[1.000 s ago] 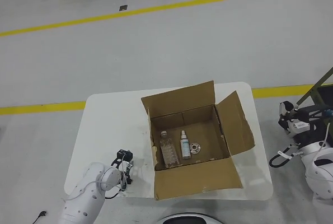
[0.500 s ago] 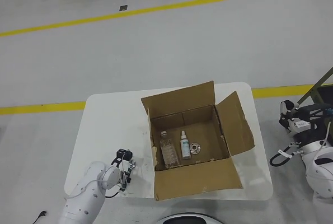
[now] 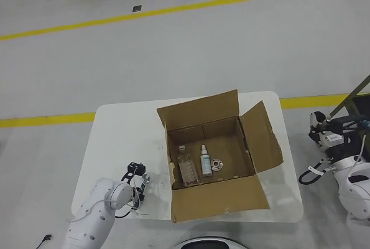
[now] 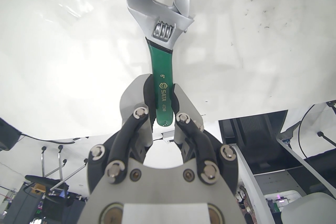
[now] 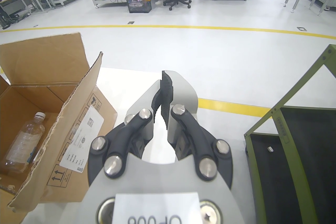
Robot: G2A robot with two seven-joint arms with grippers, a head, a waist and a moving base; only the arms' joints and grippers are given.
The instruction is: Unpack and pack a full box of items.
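Observation:
An open cardboard box (image 3: 253,134) stands in the middle of the white table (image 3: 119,134). Inside lie a clear plastic bottle (image 3: 187,167), a small white spray bottle (image 3: 205,162) and a small round metal part (image 3: 217,164). My left gripper (image 4: 160,101) is shut on the green handle of an adjustable wrench (image 4: 161,25), held just over the table surface to the left of the box; in the top view that gripper (image 3: 137,180) sits near the table's front left. My right gripper (image 5: 163,101) is shut and empty, off the table's right edge, with the box (image 5: 52,72) and bottle (image 5: 23,141) beside it.
The box flaps stand open at the back and right, with a front flap (image 3: 219,198) hanging toward me. A green-framed cart (image 5: 296,114) stands to the right of the table. Bare table lies left of the box.
The left arm with the wrench has shifted slightly left and away from the box. The right arm has barely moved.

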